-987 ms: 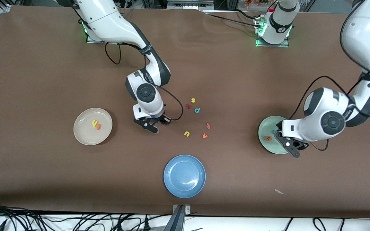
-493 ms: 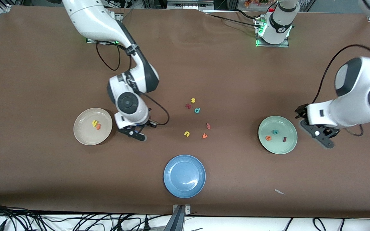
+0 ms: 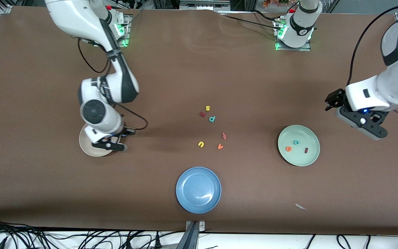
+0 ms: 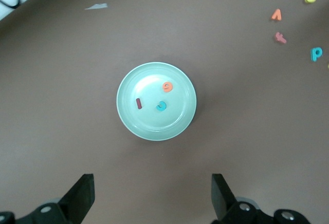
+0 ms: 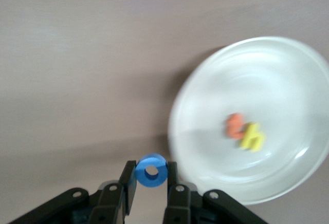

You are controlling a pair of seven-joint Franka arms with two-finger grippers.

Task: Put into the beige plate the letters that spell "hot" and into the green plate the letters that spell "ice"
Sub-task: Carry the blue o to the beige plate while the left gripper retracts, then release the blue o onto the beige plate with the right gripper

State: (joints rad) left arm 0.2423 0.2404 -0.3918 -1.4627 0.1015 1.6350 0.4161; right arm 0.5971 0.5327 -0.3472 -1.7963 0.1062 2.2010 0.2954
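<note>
My right gripper (image 3: 111, 144) hangs over the beige plate (image 3: 85, 147), at the edge toward the middle of the table. It is shut on the blue ring "o" (image 5: 151, 171), which shows only in the right wrist view. The yellow "h" (image 5: 253, 136) and orange "t" (image 5: 235, 126) lie together in the beige plate (image 5: 288, 75). The green plate (image 3: 310, 159) holds the teal "c" (image 3: 296, 141), orange "e" (image 3: 288, 148) and dark red "i" (image 3: 306, 150). My left gripper (image 3: 368, 126) is open and empty, raised over bare table beside the green plate (image 4: 128, 126), toward the left arm's end.
A blue plate (image 3: 198, 189) sits near the front edge. Loose letters lie mid-table: yellow "s" (image 3: 207, 108), teal "p" (image 3: 212, 119), yellow "u" (image 3: 201, 144), orange "v" (image 3: 220, 146) and two reddish pieces (image 3: 202, 114) (image 3: 224, 135). A paper scrap (image 3: 301, 206) lies nearer the camera than the green plate.
My right gripper has carried the blue "o" from mid-table to over the beige plate. My left gripper has lifted off the green plate toward the left arm's end, uncovering the "i".
</note>
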